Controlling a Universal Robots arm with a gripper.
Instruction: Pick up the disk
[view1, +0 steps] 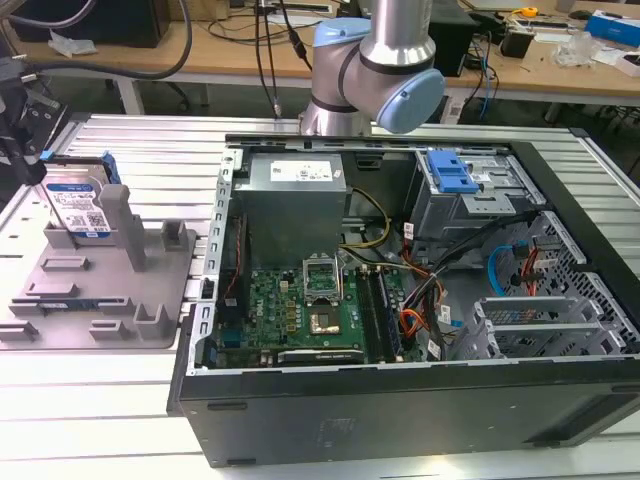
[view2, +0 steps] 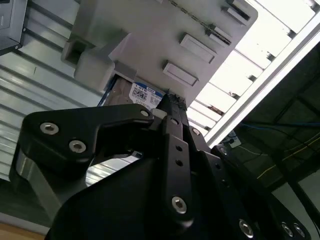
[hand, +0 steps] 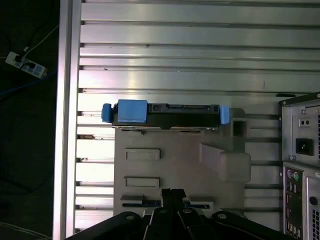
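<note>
Gripper (hand: 172, 192): black, hard, thin fingers pressed together, holding nothing.
Disk (view1: 78, 205): flat silver box, blue plastic rails, standing on edge in the grey plastic tray (view1: 110, 312), apart from gripper.

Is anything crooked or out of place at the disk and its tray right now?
Nothing stands out. In the first wrist view the disk stands on edge in the grey fixture tray, square to the tray's edge and not tilted. The gripper is shut, empty and apart from the disk.
</note>
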